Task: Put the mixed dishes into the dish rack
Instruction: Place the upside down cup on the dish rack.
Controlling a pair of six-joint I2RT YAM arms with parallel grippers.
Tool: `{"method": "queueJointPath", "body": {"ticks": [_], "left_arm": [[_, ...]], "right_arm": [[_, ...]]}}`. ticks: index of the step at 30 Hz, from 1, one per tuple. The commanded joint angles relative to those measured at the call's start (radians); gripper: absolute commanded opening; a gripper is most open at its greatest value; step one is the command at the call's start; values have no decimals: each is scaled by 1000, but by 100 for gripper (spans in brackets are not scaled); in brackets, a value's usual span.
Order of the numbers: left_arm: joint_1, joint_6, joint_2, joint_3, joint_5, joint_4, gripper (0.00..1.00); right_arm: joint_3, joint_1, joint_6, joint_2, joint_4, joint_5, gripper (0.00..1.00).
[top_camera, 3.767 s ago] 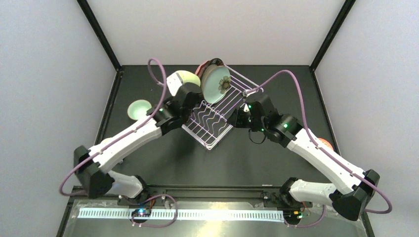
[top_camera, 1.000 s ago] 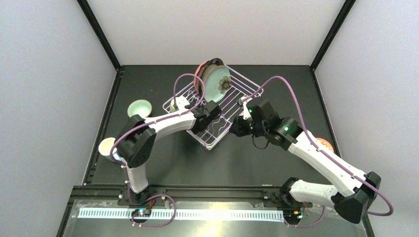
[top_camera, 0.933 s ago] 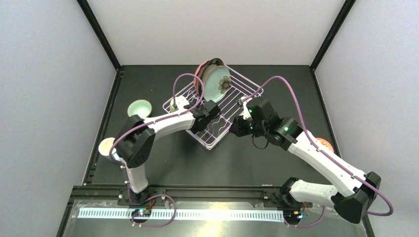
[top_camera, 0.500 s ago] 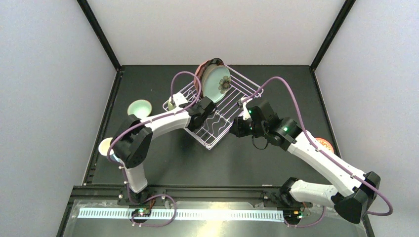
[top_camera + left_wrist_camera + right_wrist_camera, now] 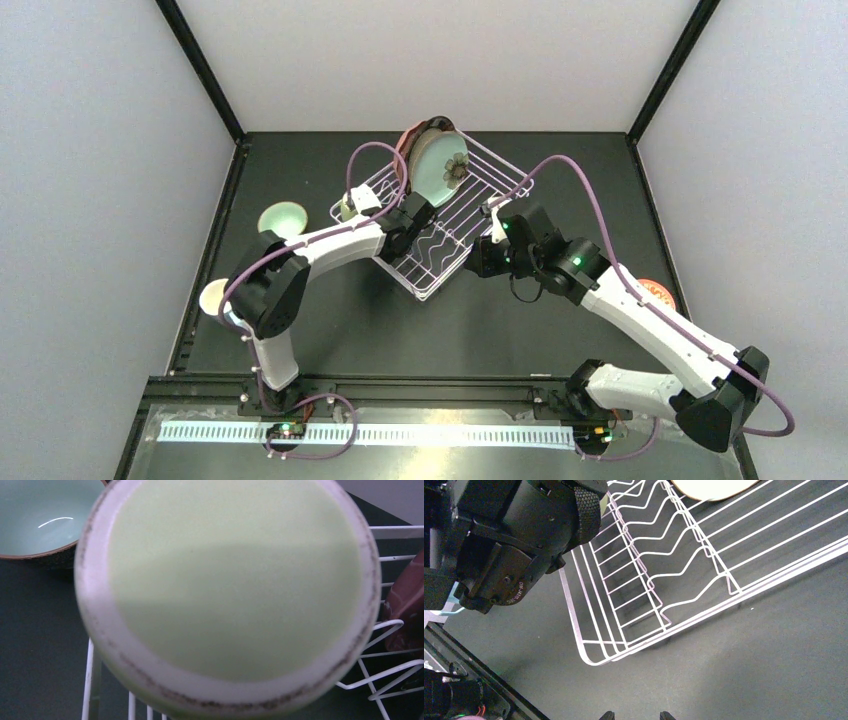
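Cannot make out the fingers of the left gripper (image 5: 350, 207); judging by the cream mug (image 5: 225, 595) pressed close to the lens and filling the left wrist view, clamps narrowly on it. Presents a round face to that camera, pale green inside a speckled cream ring, so points its long axis straight out from the jaws; mouth or base, cannot tell. Hangs just inside the left corner of the dish rack (image 5: 470, 190), with white wires along the lower and right edges of the wrist view and dark table (image 5: 300, 330) at the left. Calls, probably, for a plain descent there, short of the zigzag prongs (image 5: 664, 575) lying lower right of the mug in the top view. Finds the mint flowered plate (image 5: 440, 168) on edge at the rack's top corner. Finds the right gripper (image 5: 636, 715) part open and empty, beside the rack's lower-right rim, farther from the mug.
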Motion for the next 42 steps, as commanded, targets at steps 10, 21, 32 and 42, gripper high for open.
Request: {"method": "queueJointPath", "body": {"ticks": [10, 21, 32, 42], "left_arm": [[-10, -105, 142, -63, 291, 178, 1], [-19, -90, 181, -54, 345, 199, 1], [-36, -65, 225, -57, 431, 222, 1], [-45, -55, 241, -58, 458, 247, 7]], "right_arm": [[-13, -32, -27, 25, 25, -11, 51], [-19, -37, -29, 30, 31, -11, 51], [-13, -48, -35, 45, 39, -22, 51], [-15, -49, -34, 51, 44, -25, 51]]}}
